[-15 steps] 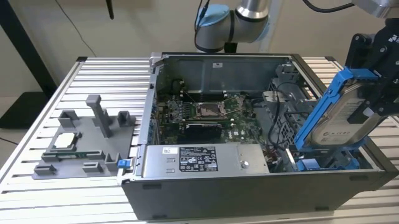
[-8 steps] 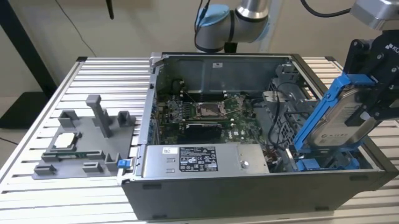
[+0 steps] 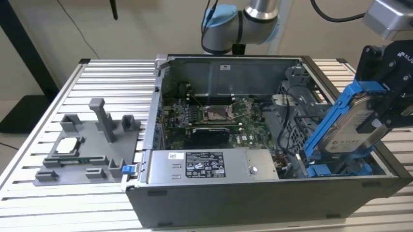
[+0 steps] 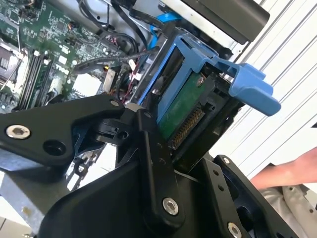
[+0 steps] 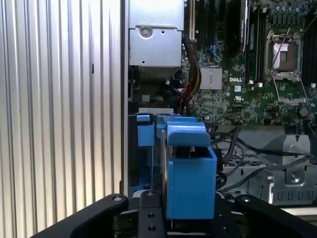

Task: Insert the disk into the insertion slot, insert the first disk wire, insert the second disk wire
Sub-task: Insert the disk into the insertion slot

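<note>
Exterior view: gripper (image 3: pixel 382 108) clamped tight on the disk (image 3: pixel 351 126), tilted over the case's (image 3: pixel 258 205) near corner, exterior view's right. Second wrist view: loose cables (image 4: pixel 115 58) close by, could snag it. First wrist view: that tilt might jam it.

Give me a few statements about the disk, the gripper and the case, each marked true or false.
1. The gripper is clamped on the disk. True.
2. The disk is fully seated, lying flat in its bay. False: it stands steeply tilted, its upper end above the case.
3. The power-supply box sits inside the case. True.
4. The grey fixture stands at the exterior view's right of the case. False: it stands at the left.
5. A cooler covers the processor socket. False: the socket is uncovered.
</note>
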Motion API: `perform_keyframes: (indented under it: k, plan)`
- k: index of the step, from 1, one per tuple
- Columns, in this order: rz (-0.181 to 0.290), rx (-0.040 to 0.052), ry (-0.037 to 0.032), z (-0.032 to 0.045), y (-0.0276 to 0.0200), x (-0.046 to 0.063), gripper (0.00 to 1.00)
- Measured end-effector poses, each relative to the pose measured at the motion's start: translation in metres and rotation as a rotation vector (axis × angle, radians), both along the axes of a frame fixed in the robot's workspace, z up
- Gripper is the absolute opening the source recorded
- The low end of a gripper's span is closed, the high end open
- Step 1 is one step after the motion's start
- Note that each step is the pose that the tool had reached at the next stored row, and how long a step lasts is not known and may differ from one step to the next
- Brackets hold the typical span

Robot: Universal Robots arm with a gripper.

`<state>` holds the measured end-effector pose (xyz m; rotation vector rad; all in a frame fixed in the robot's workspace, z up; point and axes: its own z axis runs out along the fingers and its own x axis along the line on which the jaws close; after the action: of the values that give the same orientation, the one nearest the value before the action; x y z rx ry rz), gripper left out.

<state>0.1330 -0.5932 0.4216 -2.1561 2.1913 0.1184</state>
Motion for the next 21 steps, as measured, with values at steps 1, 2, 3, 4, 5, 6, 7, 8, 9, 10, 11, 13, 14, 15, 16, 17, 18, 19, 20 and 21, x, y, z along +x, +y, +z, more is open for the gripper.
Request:
perform_keyframes:
  k: [1,2,3,4,5,6,7,8,9,10,11,13,14,15,16,17,18,19,20,21]
  plan:
    - [0.000,0.0019,0.0000,-0.0011,0.0000,0.000,0.00]
    - [0.000,0.0034,0.0000,-0.0023,0.0000,0.000,0.00]
    - [0.000,0.0048,-0.0001,-0.0034,0.0000,0.000,0.00]
    - [0.000,0.0059,0.0000,-0.0044,0.0000,0.001,0.00]
    - [0.000,0.0064,0.0000,-0.0055,0.0000,0.001,0.00]
    - [0.000,0.0068,0.0000,-0.0065,0.0000,0.001,0.00]
    - [0.000,0.0072,0.0000,-0.0075,0.0000,0.001,0.00]
    - [0.000,0.0077,0.0000,-0.0086,0.0000,0.001,0.00]
    - [0.000,0.0082,0.0000,-0.0096,0.0000,0.001,0.00]
    - [0.000,0.0083,0.0000,-0.0105,0.0000,0.001,0.00]
    - [0.000,0.0084,0.0000,-0.0114,0.0000,0.001,0.00]
    - [0.000,0.0086,0.0000,-0.0132,0.0000,0.001,0.00]
    - [0.000,0.0090,0.0000,-0.0142,0.0000,0.001,0.00]
    - [0.000,0.0097,0.0000,-0.0152,0.0000,0.001,0.00]
    - [0.000,0.0105,0.0000,-0.0161,0.0000,0.001,0.00]
    - [0.000,0.0112,0.0000,-0.0170,0.0000,0.001,0.00]
    - [0.000,0.0122,0.0000,-0.0180,0.0000,0.001,0.00]
    - [0.000,0.0132,0.0000,-0.0190,0.0000,0.001,0.00]
    - [0.000,0.0142,0.0000,-0.0199,0.0000,0.001,0.00]
    - [0.000,0.0152,0.0000,-0.0208,0.0000,0.001,0.00]
